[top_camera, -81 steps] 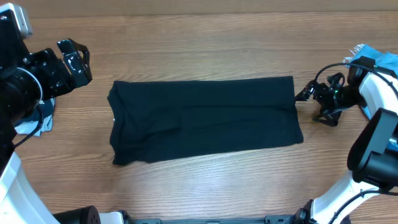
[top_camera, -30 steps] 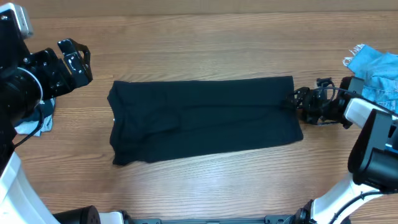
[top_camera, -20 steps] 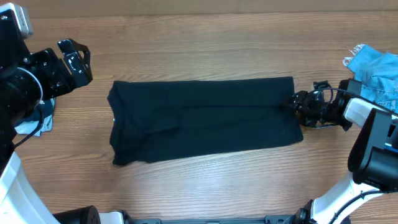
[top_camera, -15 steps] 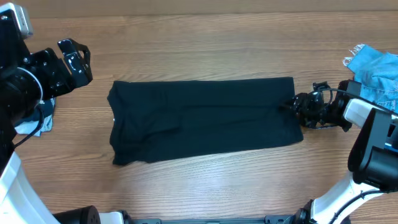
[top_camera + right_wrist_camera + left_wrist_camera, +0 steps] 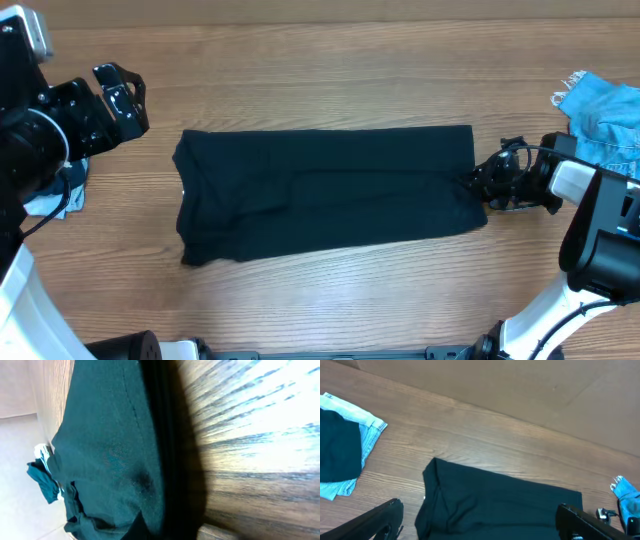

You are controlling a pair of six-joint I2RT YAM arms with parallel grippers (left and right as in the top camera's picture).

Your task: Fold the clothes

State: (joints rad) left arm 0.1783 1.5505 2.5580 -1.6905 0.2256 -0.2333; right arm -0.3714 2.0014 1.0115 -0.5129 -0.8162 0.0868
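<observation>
Overhead: left arm sits at far left, left gripper (image 5: 123,97) raised off the wooden table (image 5: 330,60), jaws spread wide, nothing between them, well apart from the cloth. Left wrist view agrees: both fingers (image 5: 380,521) show at the bottom corners with a big gap, no cloth in it. Under that arm, at the left table edge, lies a pale light-blue denim piece (image 5: 45,203); left wrist view shows it folded, with a darker cloth lying on top.

Black garment (image 5: 330,190) lies flat in the middle of the table, spread as a wide rectangle, long side running left to right. Its left end has a few soft wrinkles and a slightly uneven edge. Far edge straight, near edge slants a bit lower on the left. No print visible. Its near-right corner sticks out a little further right than the far-right corner.

Right gripper (image 5: 474,179) is low at table level, pointing left, tips on the middle of the garment's right edge. Jaws are closed on that edge. Right wrist view is very close up: black cloth fills the left half, with a dark fold line down the edge and bare wood grain to the right.

Bright blue denim garment (image 5: 607,112) lies at the far right edge, behind the right arm, apart from the black garment
</observation>
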